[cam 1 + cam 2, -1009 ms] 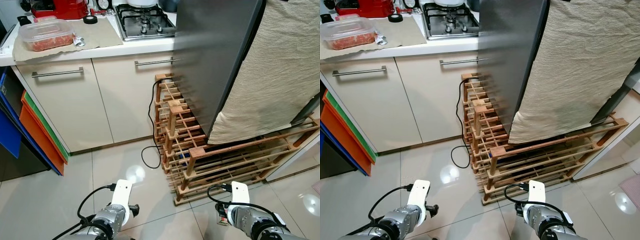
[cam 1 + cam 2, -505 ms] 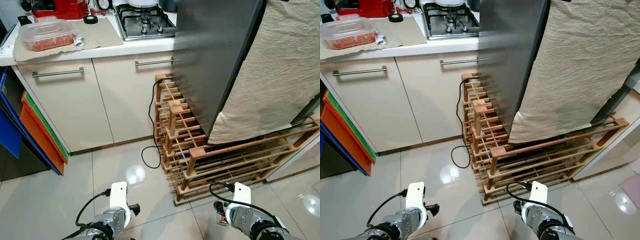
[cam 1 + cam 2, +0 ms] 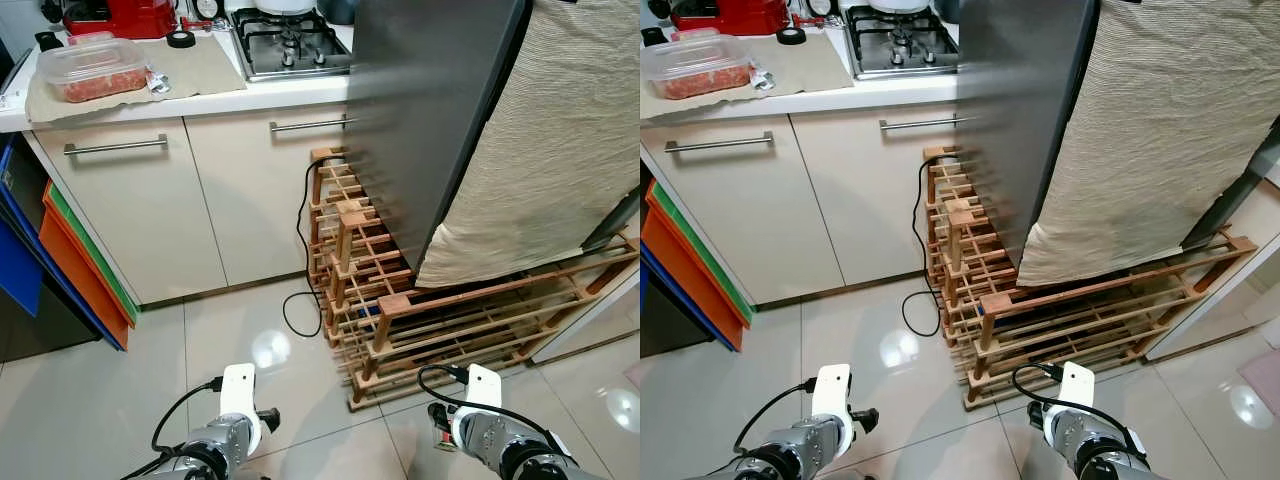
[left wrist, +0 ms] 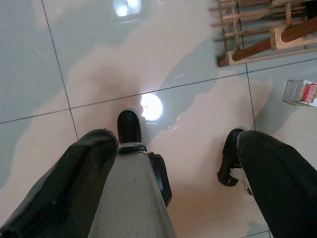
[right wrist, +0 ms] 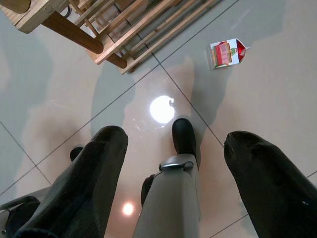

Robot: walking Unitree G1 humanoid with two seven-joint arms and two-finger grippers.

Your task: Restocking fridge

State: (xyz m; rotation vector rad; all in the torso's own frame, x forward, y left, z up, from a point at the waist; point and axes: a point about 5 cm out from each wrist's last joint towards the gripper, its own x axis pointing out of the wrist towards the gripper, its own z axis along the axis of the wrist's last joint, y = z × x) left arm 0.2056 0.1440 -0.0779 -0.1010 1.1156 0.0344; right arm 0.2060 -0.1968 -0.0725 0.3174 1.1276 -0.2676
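The grey steel fridge [image 3: 430, 100] stands at the right, with a beige cloth [image 3: 555, 150] draped over its front. A small red-and-white carton [image 5: 227, 53] lies on the floor tiles beside the wooden rack, also seen as the carton [image 4: 299, 92] and next to my right arm as the carton [image 3: 441, 430]. Both arms hang low. My left gripper [image 4: 171, 139] is open above the tiles, with nothing between its fingers. My right gripper [image 5: 174, 134] is open too and holds nothing. A clear tub of red food [image 3: 92, 68] sits on the counter at the far left.
A wooden slatted rack [image 3: 400, 300] stands under and beside the fridge, with a black cable [image 3: 298, 290] looping onto the floor. Cream cabinets [image 3: 150, 210] carry a counter with a gas hob [image 3: 288, 45]. Orange, green and blue boards [image 3: 70, 270] lean at the left.
Both arms have barely moved at the bottom of the eye views over the last second. The fridge, carton and rack have not moved.
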